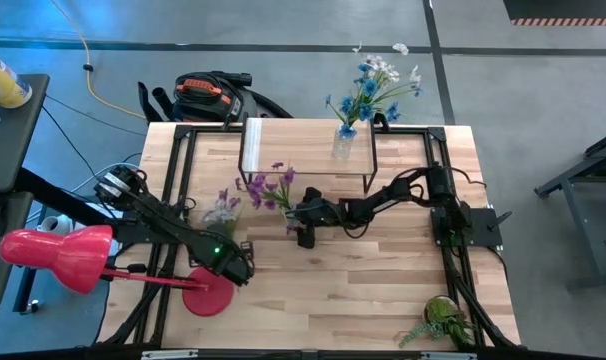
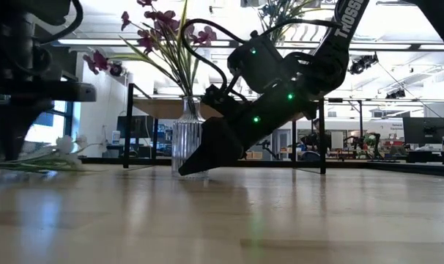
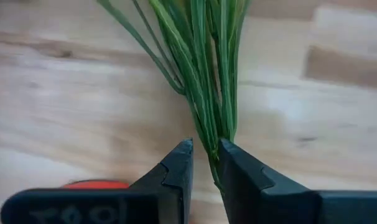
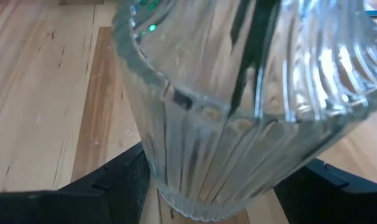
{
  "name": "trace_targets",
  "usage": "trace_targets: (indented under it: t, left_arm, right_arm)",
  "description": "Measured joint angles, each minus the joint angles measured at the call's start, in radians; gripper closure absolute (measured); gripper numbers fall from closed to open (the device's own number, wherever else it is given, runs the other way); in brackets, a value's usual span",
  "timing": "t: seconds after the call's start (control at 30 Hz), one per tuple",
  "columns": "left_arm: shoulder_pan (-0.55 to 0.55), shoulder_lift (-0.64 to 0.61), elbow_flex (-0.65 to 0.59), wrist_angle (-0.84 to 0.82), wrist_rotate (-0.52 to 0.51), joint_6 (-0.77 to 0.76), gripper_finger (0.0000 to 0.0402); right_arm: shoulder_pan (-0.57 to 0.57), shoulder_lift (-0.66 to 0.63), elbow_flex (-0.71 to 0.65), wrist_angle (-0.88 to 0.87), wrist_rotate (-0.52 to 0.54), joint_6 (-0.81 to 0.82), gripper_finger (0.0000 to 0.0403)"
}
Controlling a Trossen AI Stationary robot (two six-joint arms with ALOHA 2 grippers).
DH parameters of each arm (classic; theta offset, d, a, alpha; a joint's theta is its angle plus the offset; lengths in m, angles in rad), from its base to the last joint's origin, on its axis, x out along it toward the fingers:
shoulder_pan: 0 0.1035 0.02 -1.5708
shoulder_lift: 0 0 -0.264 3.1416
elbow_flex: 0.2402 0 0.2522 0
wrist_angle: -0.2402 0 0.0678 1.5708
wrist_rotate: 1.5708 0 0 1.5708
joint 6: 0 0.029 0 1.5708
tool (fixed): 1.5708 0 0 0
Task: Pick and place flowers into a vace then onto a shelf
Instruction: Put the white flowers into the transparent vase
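Note:
A ribbed glass vase [image 2: 187, 136] with purple flowers [image 1: 268, 187] stands on the table in front of the shelf [image 1: 283, 140]. My right gripper [image 2: 196, 165] reaches it from the table's right and is shut on its lower part. Pale white flowers [image 1: 223, 210] lie on the table at the left, and my left gripper [image 1: 241, 268] is part open at their green stems [image 3: 204, 74]. A second vase with blue and white flowers [image 1: 368, 90] stands on the shelf's right part. My left gripper is at the bundle of thin green stems close to their cut end [image 3: 212, 146], not yet pinching them. It comes from above, pointing down. The blossom end [image 2: 61, 145] rests on the table. My right gripper has the vase's ribbed wall just above its base [image 4: 195, 186] between its two fingers [image 4: 123, 180], one on each side. It slants down from the table's right. The vase stands upright with its base on the table.
A red lamp [image 1: 58, 258] with a round red base [image 1: 208, 297] lies at the table's near left, close to my left gripper. A bushy green plant [image 1: 443, 320] sits at the near right corner. Bare wood lies between them.

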Motion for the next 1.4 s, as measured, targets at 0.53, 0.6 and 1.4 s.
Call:
trace_targets:
  t: [0.53, 0.6, 1.4]
  left_arm:
    - [0.0, -0.001, 0.033, -0.037, 0.017, 0.027, 0.0289]
    - [0.0, -0.001, 0.026, -0.027, 0.018, -0.001, 0.0289]
    - [0.0, -0.001, -0.013, 0.028, 0.132, -0.055, 0.0149]
  right_arm:
    - [0.001, 0.0, 0.0, -0.001, 0.0, -0.001, 0.0116]
    - [0.001, 0.0, 0.0, -0.001, 0.0, -0.001, 0.0116]
    - [0.001, 0.0, 0.0, -0.001, 0.0, -0.002, 0.0116]
